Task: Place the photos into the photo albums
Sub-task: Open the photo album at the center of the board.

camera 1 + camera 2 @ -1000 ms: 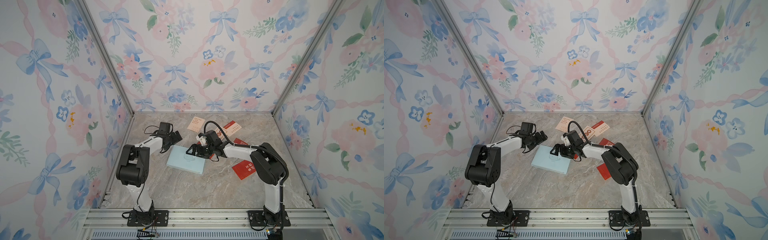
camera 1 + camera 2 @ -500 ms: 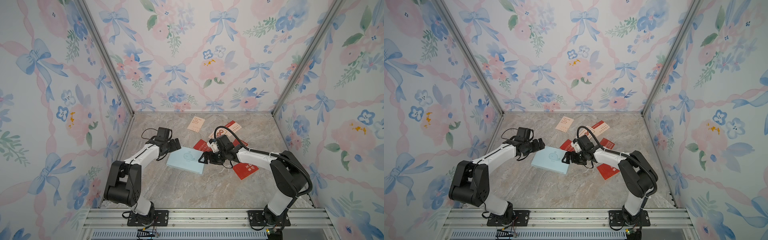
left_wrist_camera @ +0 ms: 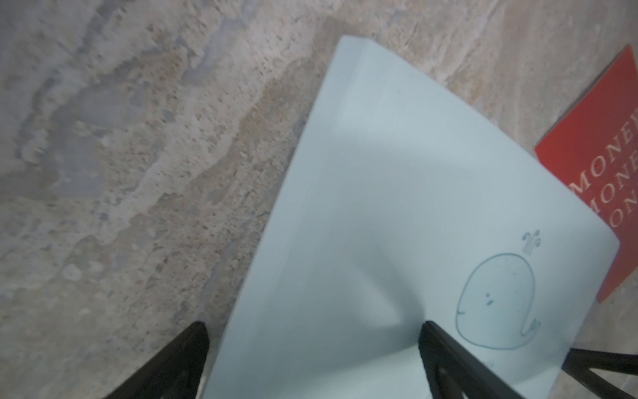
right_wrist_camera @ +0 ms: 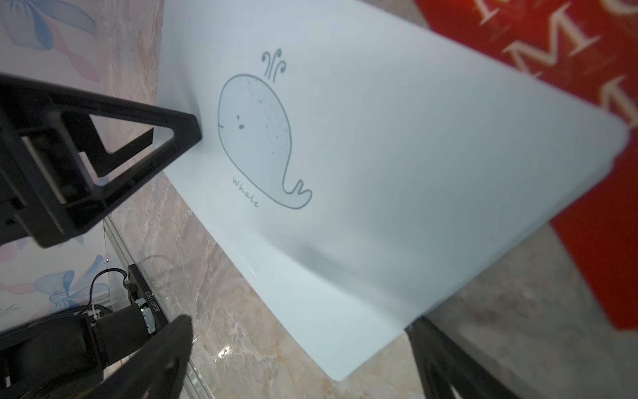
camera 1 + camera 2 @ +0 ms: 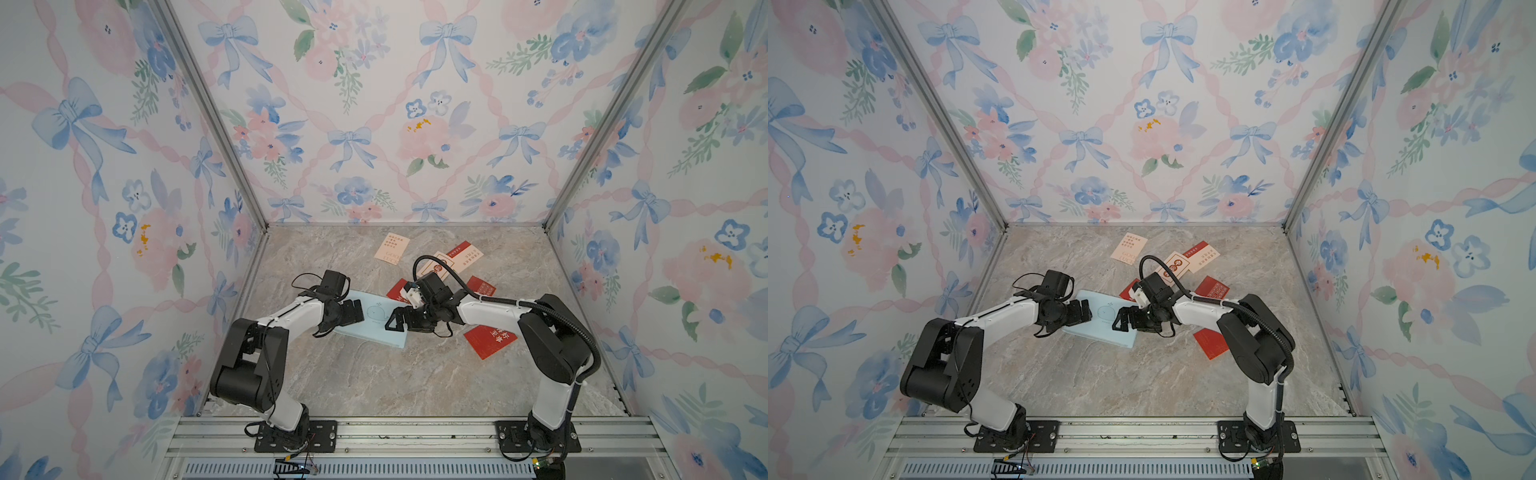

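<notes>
Centrally on the marble table [image 5: 374,382], the closed pale blue album [image 5: 376,328] lies between the arms. Over it the left gripper [image 5: 356,312] and the right gripper [image 5: 395,323] gape wide, each straddling an album edge and grasping nothing. The photos [image 5: 391,248] lie scattered beside and behind it.

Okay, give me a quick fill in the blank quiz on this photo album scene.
The album cover shows a drawn ____. The left end effector and right end effector both have jaws ____. The card lying against the album is ____ in colour.
Answers: whale; open; red.
</notes>
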Available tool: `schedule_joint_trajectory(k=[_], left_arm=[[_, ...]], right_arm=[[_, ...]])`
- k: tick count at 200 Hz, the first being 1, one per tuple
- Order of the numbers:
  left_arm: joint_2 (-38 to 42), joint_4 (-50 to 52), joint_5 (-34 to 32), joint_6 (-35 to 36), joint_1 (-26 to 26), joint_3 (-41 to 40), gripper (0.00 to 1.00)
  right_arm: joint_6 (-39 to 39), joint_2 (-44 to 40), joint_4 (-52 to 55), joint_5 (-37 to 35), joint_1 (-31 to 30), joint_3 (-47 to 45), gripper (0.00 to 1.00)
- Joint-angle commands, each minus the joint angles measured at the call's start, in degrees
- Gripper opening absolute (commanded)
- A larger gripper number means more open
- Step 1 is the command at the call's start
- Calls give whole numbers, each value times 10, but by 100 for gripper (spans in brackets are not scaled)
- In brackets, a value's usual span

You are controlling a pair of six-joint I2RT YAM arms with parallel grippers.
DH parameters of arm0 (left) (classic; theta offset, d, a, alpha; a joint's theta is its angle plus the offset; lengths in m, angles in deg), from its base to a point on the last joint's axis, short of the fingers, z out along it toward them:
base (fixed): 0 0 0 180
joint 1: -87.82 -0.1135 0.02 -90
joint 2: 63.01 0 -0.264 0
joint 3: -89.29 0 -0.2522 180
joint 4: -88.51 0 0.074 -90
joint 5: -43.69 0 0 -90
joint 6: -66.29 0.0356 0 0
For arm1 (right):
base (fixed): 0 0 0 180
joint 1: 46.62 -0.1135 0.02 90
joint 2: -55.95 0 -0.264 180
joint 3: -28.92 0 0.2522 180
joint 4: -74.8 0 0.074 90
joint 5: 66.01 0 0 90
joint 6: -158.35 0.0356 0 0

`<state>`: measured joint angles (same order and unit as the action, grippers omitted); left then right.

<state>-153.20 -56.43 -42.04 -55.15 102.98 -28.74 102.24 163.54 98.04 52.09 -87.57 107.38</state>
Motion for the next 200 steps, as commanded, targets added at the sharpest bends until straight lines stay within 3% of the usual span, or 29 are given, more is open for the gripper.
schedule_joint_trajectory(k=[1, 37, 94, 133, 200], left_arm=[[-14, 6, 8, 5, 9, -6, 98], [-25, -9, 30, -4, 29, -10, 98], [-20, -27, 62, -11, 34, -10, 97], [-20, -30, 73, -11, 34, -3, 96], [-1, -30, 79, -10, 32, 4, 95]], right_arm=[[8, 12, -17, 14, 0, 16, 98], [79, 26, -121, 77, 15, 4, 99], [95, 33, -138, 99, 16, 43, 99], [166, 45, -244, 147, 25, 24, 99], [160, 39, -224, 141, 23, 75, 99]])
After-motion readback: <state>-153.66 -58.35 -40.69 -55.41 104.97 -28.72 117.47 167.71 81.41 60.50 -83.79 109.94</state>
